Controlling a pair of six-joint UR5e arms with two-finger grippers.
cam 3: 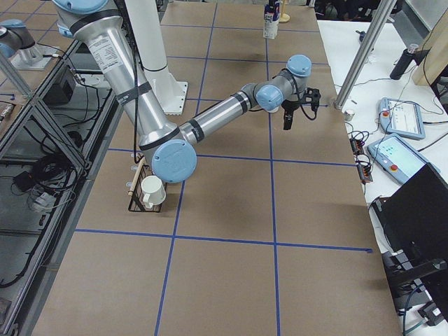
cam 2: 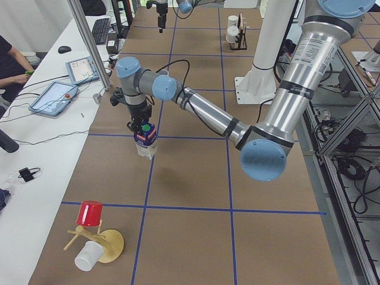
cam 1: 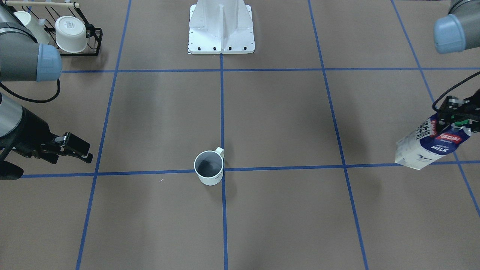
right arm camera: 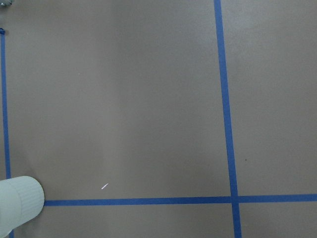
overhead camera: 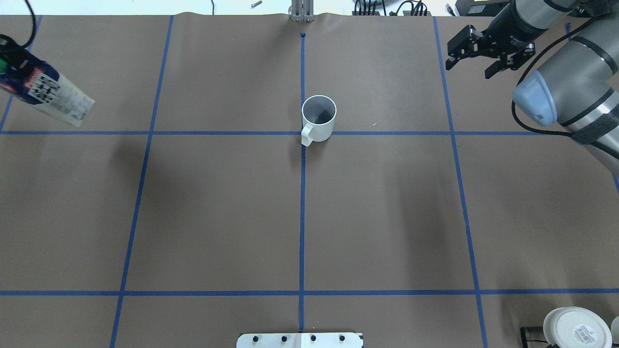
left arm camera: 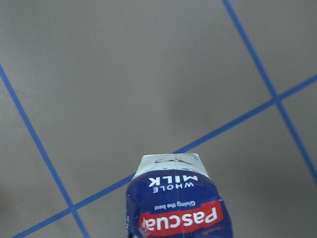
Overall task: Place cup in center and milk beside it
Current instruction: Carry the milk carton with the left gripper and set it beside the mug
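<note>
One carton, the milk [cam 1: 431,144], hangs upright from my left claw [cam 2: 142,123], which is clamped on its gabled top near the left edge of the table [overhead camera: 217,217]. I judge it heavy if full, with soft board walls, so it may swing from this high grip. The cup [overhead camera: 318,118] stands at the center [cam 1: 224,169]. My right claw [cam 1: 83,150] gapes empty near the right edge. The mug rack [cam 1: 93,41] in my right corner blocks nothing.

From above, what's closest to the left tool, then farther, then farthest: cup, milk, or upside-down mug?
1. The milk, gripped by the left tool.
2. The cup, by the middle crossing.
3. The upside-down mug, bottom-right corner.
</note>
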